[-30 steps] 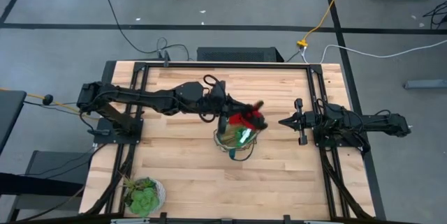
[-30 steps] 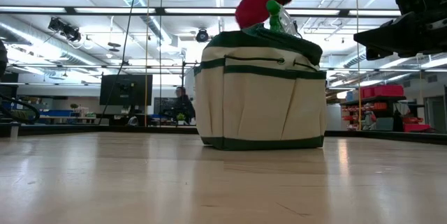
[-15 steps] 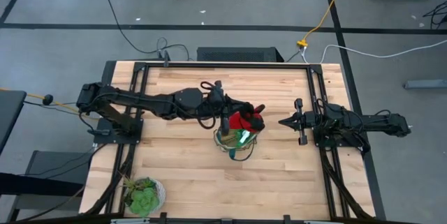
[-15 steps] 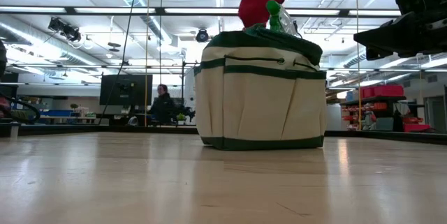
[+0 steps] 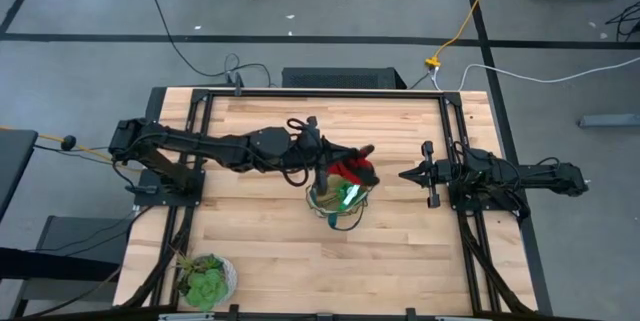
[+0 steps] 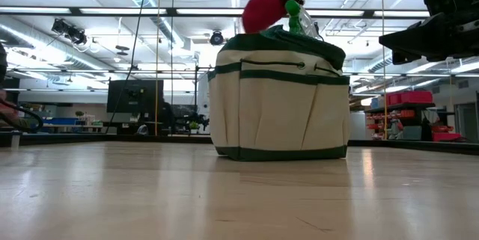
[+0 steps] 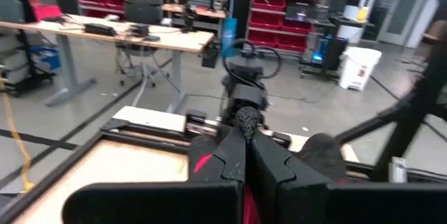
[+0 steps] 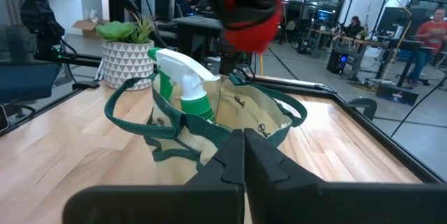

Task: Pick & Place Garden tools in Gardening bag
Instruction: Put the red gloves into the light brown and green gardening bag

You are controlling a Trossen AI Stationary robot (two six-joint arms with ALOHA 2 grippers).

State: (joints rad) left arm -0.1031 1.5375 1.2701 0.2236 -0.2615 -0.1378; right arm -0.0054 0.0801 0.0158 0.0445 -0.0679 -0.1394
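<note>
— We start from the table (image 5: 260, 251): the gardening bag (image 5: 337, 204) stands upright near its middle, mouth up. Where are our arms from the bag?

— The left gripper (image 5: 352, 164) hangs well above the bag's rim, fingers pressed together, pinching the red-and-black glove bundle (image 6: 278, 1). The right gripper (image 5: 408, 174) waits beside the bag, off toward the right arm's base, fingers pressed together on nothing.

— And the bundle itself?

— It hangs over the bag's mouth, above the rim. In the low view its long axis runs tilted, red end drooping toward the rim. Whether it touches the fabric we cannot tell.

— The green spray bottle (image 8: 183, 84) is already inside, upright, white nozzle poking above the rim and pointing away from the bundle. We cannot make out the hand rakes.

— So, in our judgement, we should bring the bundle over the open part of the mouth, clear of the nozzle and the looped handles (image 8: 129, 105), lower it below the rim, then let go. Released too high, it may drape on the rim or slide off.

— The potted plant (image 5: 205, 280) sits far from the bag, at the table's corner; we leave it.
</note>
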